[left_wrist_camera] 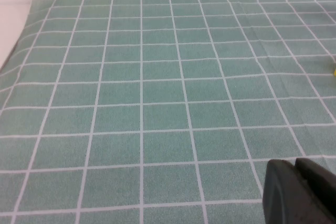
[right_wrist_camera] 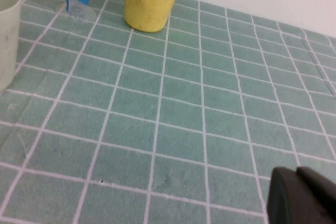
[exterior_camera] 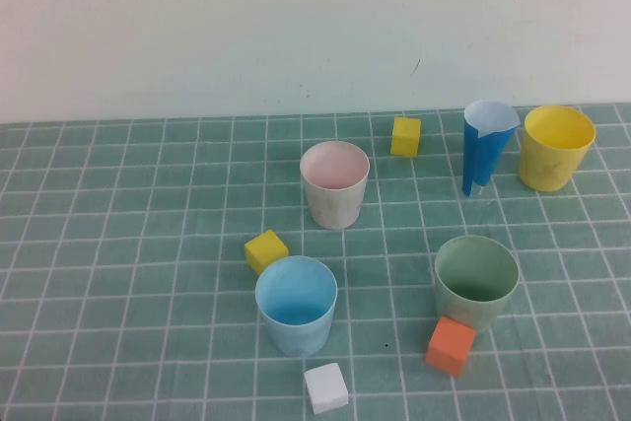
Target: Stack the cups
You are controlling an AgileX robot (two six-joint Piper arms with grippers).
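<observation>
Cups stand apart and upright on my green checked tablecloth (exterior_camera: pixel 118 244): pale pink cup (exterior_camera: pixel 334 184) centre, light blue cup (exterior_camera: pixel 296 305) nearer me, green cup (exterior_camera: pixel 476 281) at right, yellow cup (exterior_camera: pixel 557 147) far right beside a tall dark-blue cone cup (exterior_camera: pixel 485 147). Left gripper (left_wrist_camera: pixel 302 192) and right gripper (right_wrist_camera: pixel 302 198) hover over bare cloth, only dark finger parts showing; both are shut and empty.

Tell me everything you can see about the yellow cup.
The yellow cup is short, wide and tapered, matte like plastic, yellow inside and out. It stands upright, mouth open and empty, at the far right of the green checked cloth, beside but apart from the dark-blue cone cup. Nothing touches it. The left gripper and right gripper show only in their wrist views.
</observation>
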